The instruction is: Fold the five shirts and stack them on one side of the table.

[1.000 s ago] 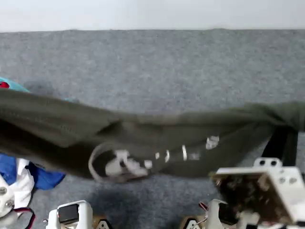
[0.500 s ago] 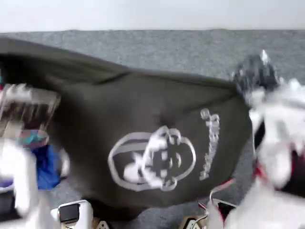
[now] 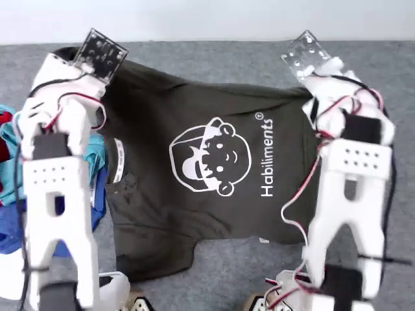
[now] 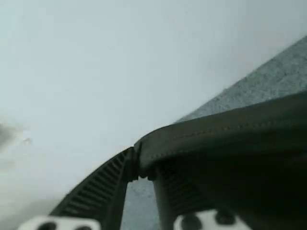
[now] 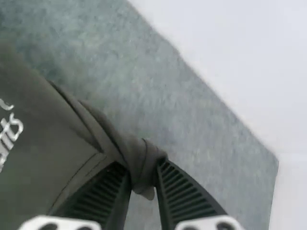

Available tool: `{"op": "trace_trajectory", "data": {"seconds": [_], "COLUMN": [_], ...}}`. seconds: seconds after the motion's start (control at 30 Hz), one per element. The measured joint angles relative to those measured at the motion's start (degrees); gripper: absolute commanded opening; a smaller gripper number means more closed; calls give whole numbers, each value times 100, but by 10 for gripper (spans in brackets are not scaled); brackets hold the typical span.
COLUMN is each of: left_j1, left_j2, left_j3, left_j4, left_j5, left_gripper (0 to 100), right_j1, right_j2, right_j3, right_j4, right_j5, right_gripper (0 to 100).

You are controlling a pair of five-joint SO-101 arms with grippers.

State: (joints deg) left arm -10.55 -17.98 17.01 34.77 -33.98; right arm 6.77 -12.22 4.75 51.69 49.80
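A dark olive shirt [image 3: 207,188] with a white cartoon-face print is held spread over the grey table [image 3: 220,61], print side up. My left arm reaches to its far left corner; the left gripper [image 4: 142,173] is shut on the shirt's hem [image 4: 225,132]. My right arm reaches to the far right corner, where the right gripper [image 5: 143,179] is shut on a bunched fold of the olive shirt [image 5: 43,148]. In the high view the arms' own bodies hide both grippers.
A heap of other shirts [image 3: 8,188], blue, teal, red and white, lies at the table's left edge, partly under my left arm. A pale wall [image 3: 207,19] runs behind the table's far edge. Bare grey table shows beyond the shirt.
The shirt hung high and stretched between the arms a second ago. Both arms swung it away from their bases to the far side, and its far edge is still held up above the table.
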Motion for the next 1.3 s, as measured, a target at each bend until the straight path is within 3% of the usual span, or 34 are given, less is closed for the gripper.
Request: {"op": "trace_trajectory", "data": {"seconds": [0.33,0.57,1.13,1.3], "left_j1": [97,273,369,422], "left_j2": [1820,1987,1196,791], "left_j3": [-1521,-2013,-2022,-1477], "left_j4": [-132,791,5987,6382], "left_j5": [0,0,-97,-246], "left_gripper": [13,13,13,14], "right_j1": [-141,-343,-343,-334], "right_j2": [1187,1556,1600,1600], "right_j3": [0,0,0,0], "right_j4": [-2409,-2646,1741,2875], "right_j5": [18,18,9,9], "right_gripper": [9,9,11,11]}}
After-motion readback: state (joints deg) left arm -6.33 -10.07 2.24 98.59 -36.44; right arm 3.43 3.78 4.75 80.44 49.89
